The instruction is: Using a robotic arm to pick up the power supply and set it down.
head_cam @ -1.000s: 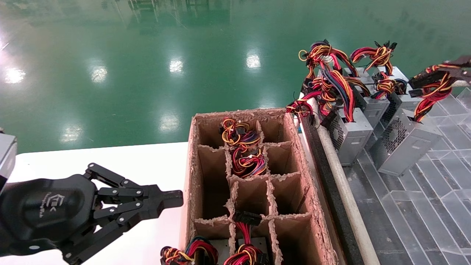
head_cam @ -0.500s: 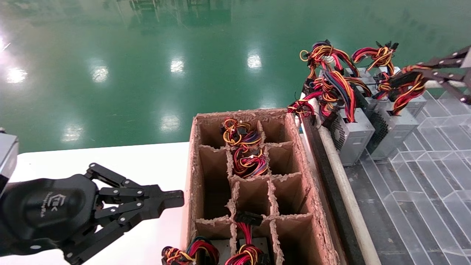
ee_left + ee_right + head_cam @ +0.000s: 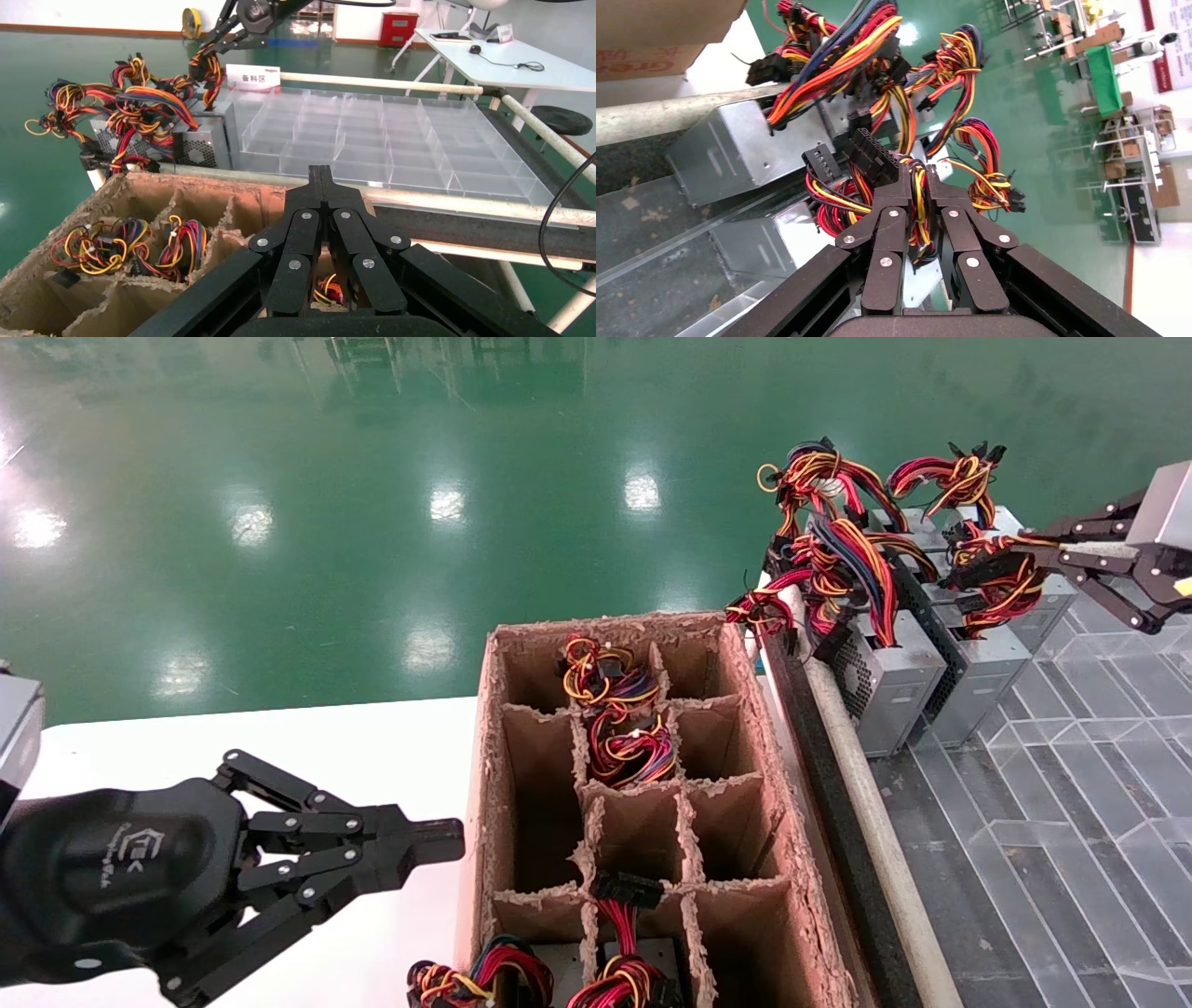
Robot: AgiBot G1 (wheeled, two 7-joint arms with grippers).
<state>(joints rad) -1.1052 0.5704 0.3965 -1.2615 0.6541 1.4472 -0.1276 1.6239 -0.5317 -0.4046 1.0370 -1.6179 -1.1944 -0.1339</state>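
Observation:
In the head view, the power supply (image 3: pixel 985 674) is a grey metal box with a black mesh side, upright at the far right on the clear tray, close beside another grey unit. My right gripper (image 3: pixel 968 572) reaches in from the right and is shut on its red, orange and yellow wire bundle (image 3: pixel 1004 587). The right wrist view shows the wires (image 3: pixel 916 184) pinched between the fingers (image 3: pixel 895 210), with the grey box (image 3: pixel 758 242) beyond them. My left gripper (image 3: pixel 449 840) is parked over the white table, shut and empty, its tip (image 3: pixel 321 177) near the carton's wall.
A brown cardboard carton (image 3: pixel 491 756) with dividers sits in the middle; several cells hold wire bundles. Other grey units (image 3: pixel 887 677) with blue-striped bundles stand left of the power supply. A white tube rail (image 3: pixel 866 803) edges the clear compartment tray (image 3: pixel 1071 822).
My right gripper has carried the power supply leftward and down. The box went from tilted to upright, ending beside the other grey units. The left arm has not moved.

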